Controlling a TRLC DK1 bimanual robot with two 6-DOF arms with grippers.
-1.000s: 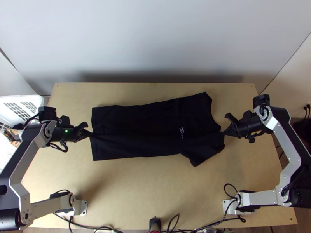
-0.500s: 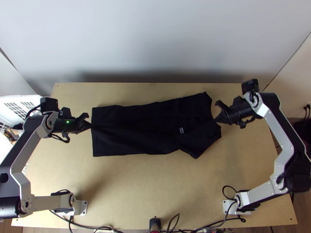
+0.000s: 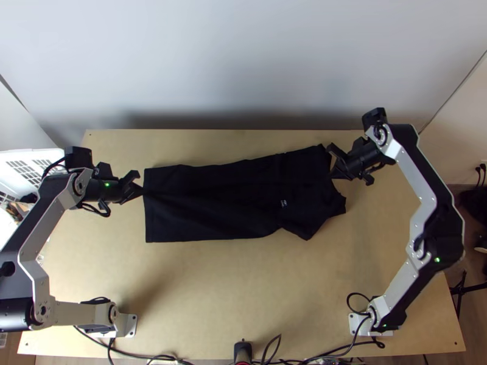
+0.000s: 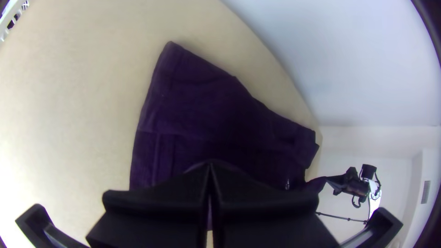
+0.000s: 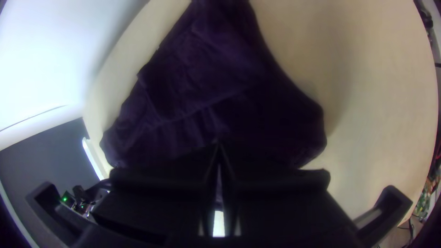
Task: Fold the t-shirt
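T-shirt (image 3: 213, 204): black; lies lengthwise across the table (image 3: 243, 292), long and narrow, partly raised at the gripped ends, with soft creases running between them.
Sleeve (image 3: 308, 228): points toward the table's near edge, at the right-hand part of the garment.
Small white print (image 3: 283, 203): face up, near the sleeve end.
Left gripper (image 3: 143, 190): fingers clenched on the hem end, cloth pinched at the tips.
Right gripper (image 3: 333, 176): fingers closed on the opposite end, at the collar side; cloth drawn to a point there.
White basket (image 3: 38, 156): beside the table, left.
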